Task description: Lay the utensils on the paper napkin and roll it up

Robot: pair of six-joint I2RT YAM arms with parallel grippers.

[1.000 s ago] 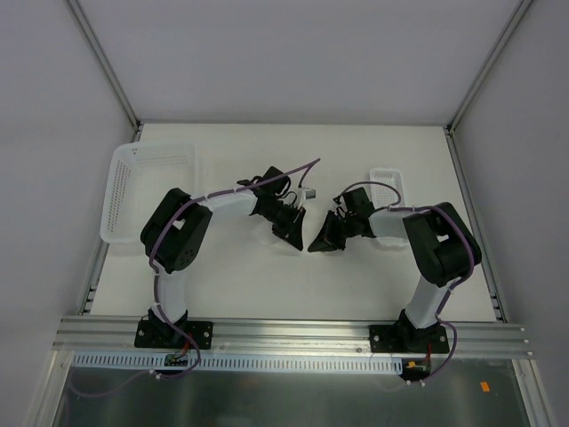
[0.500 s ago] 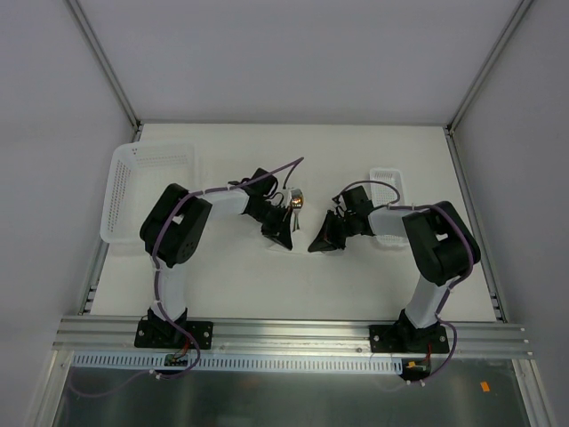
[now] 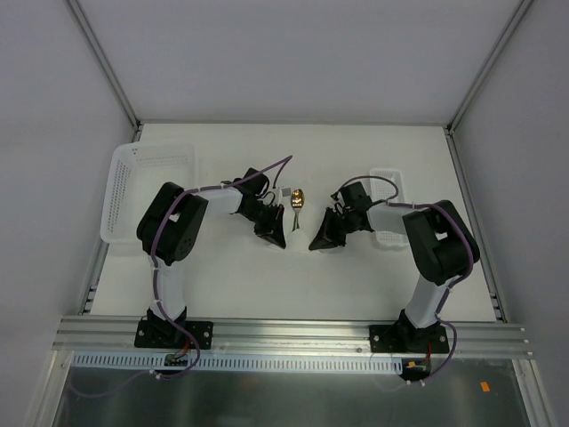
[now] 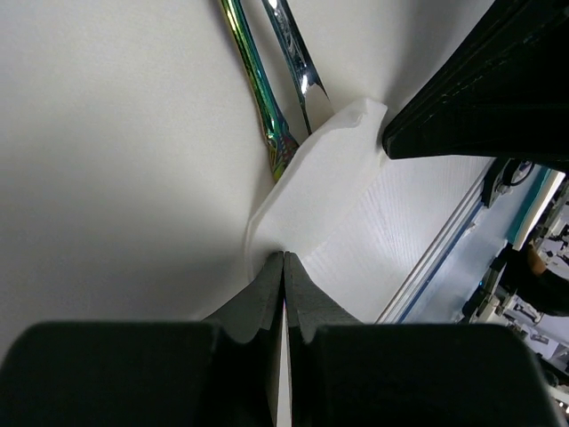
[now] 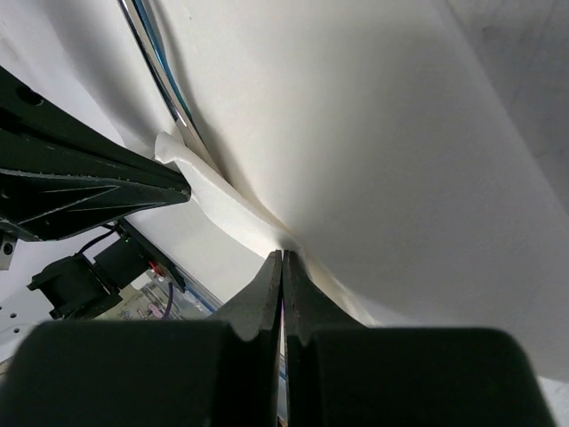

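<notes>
The paper napkin (image 4: 331, 182) lies on the table with its near edge lifted into a fold over the utensils. The spoon (image 3: 298, 197) shows its gold bowl between the two arms in the top view. Its silver handle (image 4: 292, 52) and the fork's dark iridescent handle (image 4: 253, 80) run under the fold. My left gripper (image 4: 284, 258) is shut on the napkin's edge. My right gripper (image 5: 283, 256) is shut on the same edge (image 5: 213, 191), close beside the left gripper's fingers (image 5: 89, 191). In the top view the left gripper (image 3: 274, 235) and the right gripper (image 3: 318, 242) point down, a short gap apart.
A large white perforated basket (image 3: 147, 182) stands at the table's left edge, behind the left arm. A smaller white basket (image 3: 391, 182) sits by the right arm's elbow. An aluminium rail (image 3: 293, 334) runs along the near edge.
The left gripper has drawn left and slightly back, uncovering the spoon's gold bowl, and has stayed fully shut. The right gripper has hardly moved.
</notes>
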